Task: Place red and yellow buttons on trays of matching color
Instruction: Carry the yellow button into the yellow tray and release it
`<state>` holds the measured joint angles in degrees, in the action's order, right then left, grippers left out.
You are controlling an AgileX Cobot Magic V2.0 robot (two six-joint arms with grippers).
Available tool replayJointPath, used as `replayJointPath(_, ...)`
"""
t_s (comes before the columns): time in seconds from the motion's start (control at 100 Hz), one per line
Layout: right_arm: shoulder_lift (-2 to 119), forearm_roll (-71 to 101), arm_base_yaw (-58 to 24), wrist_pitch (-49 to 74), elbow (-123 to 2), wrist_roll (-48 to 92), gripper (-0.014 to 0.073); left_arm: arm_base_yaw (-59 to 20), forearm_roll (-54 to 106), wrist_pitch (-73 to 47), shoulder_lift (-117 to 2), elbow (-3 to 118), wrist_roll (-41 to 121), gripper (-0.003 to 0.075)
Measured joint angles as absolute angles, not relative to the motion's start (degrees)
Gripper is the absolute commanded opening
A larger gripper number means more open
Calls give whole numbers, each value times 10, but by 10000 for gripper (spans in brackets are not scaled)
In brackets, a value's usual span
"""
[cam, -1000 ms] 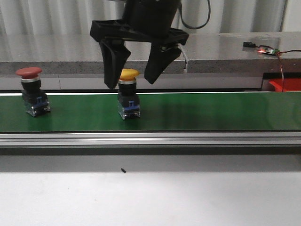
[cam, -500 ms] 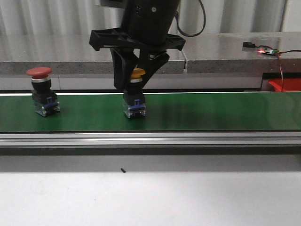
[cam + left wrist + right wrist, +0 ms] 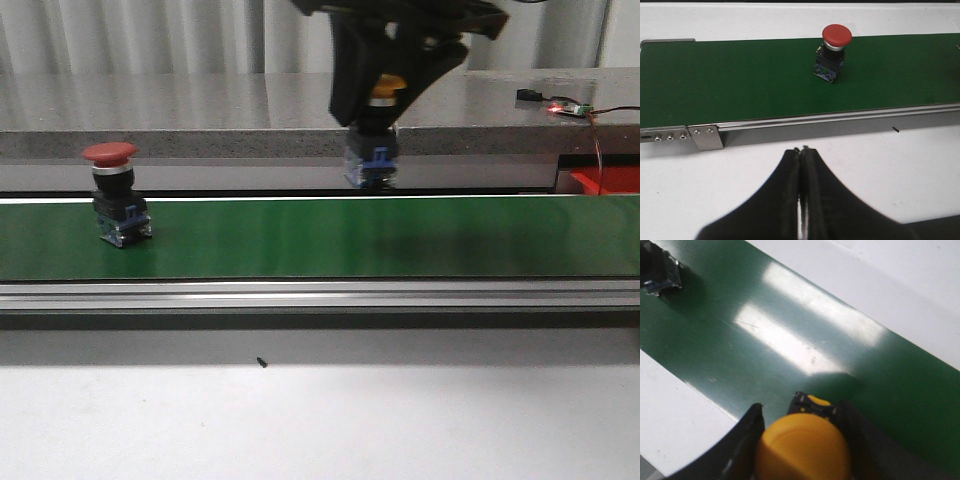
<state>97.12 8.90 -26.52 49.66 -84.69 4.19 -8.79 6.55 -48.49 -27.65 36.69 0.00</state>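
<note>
Nearest the camera in the front view is the white table (image 3: 320,420), bare but for a tiny dark speck (image 3: 261,362). Past it runs a metal rail (image 3: 320,294), then the green belt (image 3: 450,240) stretching across the full width.

The red button (image 3: 117,193) stands upright on the belt toward the left, its red cap on top and a blue-and-clear base touching the green surface. In the left wrist view the same button (image 3: 832,52) sits about midway across the belt's width, and the left claw (image 3: 801,197) hangs over the white table on the near side of the rail, its two dark fingers (image 3: 785,200) pressed together with nothing between them.

Right of centre, above the belt's far edge, the right claw (image 3: 378,95) grips the yellow button (image 3: 372,135) by its upper part (the yellow cap just peeks out between the black fingers). The button's base hangs clear of the belt, with a faint shadow on the green below it. From the right wrist view the yellow cap (image 3: 802,450) fills the space between the fingers (image 3: 742,440), the belt beneath.

Behind the belt lies a grey ledge (image 3: 180,115), with a small circuit board (image 3: 566,106) showing a red light at the far right and a red tray (image 3: 606,181) below it, at the frame's edge.
</note>
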Motion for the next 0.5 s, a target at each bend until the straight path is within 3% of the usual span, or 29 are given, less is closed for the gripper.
replayJointPath(0.5,792,82,-38,482,-655,38,183,-88,66,-485,-276,367,0,-18)
